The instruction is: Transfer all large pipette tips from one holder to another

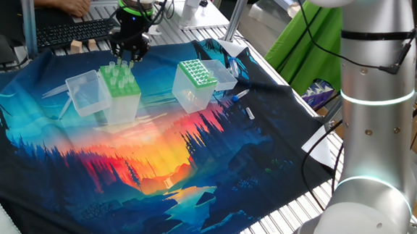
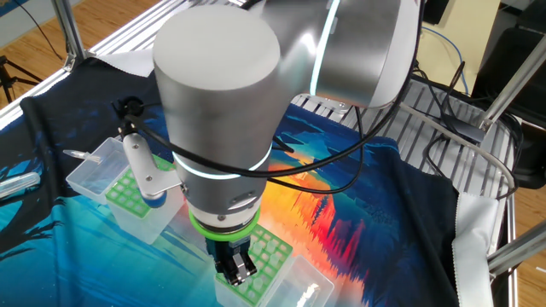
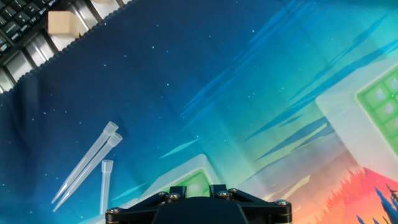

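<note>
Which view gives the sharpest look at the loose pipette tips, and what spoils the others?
Hand view: three clear tapering plastic pipette tips lie crisp on the cloth. One fixed view: they are faint and tiny. The other fixed view: the grey robot arm blocks much of the scene.

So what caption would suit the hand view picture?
Looking down past the gripper: three loose pipette tips lie on the colourful cloth.

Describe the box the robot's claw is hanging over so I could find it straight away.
Look at the colourful sunset cloth covering the table. Two see-through plastic boxes stand on it; the one under the black claw is the box with a plain pale-green top holding clear tips. Its neighbour has a darker green top covered in small white dots.
</note>
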Tool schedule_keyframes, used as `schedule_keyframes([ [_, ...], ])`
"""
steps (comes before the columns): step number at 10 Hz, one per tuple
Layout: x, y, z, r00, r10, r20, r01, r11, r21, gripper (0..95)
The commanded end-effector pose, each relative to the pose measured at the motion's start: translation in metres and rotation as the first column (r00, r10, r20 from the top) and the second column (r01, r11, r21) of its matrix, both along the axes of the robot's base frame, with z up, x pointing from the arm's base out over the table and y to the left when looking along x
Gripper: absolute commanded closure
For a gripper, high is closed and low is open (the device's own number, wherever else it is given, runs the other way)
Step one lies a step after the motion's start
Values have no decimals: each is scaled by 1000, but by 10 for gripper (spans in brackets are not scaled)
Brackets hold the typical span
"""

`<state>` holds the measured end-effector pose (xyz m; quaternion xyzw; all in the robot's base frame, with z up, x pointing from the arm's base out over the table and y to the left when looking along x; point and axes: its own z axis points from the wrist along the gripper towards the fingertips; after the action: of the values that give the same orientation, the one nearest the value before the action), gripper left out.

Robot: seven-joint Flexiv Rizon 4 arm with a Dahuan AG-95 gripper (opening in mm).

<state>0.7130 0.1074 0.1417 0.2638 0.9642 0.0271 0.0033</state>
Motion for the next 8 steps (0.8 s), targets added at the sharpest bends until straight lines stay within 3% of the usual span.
schedule_keyframes([
  [1, 1, 0, -1, 1000, 6, 6, -6, 1000, -9, 760],
  [2, 1, 0, -1, 1000, 14, 7, -14, 1000, -11, 950],
  [8, 2, -2, 4, 999, 32, 10, -32, 999, -12, 950],
])
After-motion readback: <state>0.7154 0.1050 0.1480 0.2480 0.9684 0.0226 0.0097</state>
